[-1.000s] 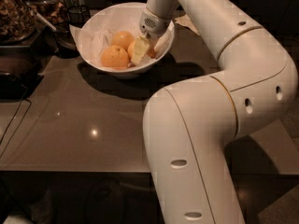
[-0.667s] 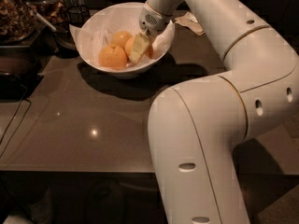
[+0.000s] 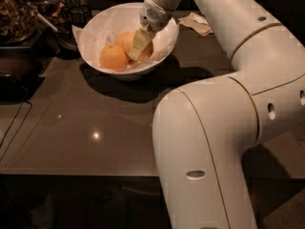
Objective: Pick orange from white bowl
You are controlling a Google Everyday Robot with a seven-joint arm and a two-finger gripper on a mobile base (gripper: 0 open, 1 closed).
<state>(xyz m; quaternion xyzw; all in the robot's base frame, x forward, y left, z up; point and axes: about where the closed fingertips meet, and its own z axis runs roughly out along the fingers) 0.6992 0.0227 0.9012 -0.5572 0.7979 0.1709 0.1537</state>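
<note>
The white bowl (image 3: 95, 32), lined with crinkled white paper, stands at the back of the dark table. Oranges lie in it: one at the front left (image 3: 113, 57), one behind it (image 3: 125, 38), and part of another to the right (image 3: 149, 49). My gripper (image 3: 138, 44) reaches down into the bowl from the upper right. It sits right against the back and right oranges and hides part of them. The front left orange lies apart from it.
Dark glass jars and containers (image 3: 19, 13) stand at the back left beside the bowl. A crumpled paper napkin (image 3: 198, 23) lies at the back right. My large white arm (image 3: 224, 128) fills the right half of the view. The table's front edge (image 3: 76, 173) runs across below.
The gripper has edged slightly left within the bowl and stays among the oranges. The oranges have shifted a little; the bowl has not visibly moved.
</note>
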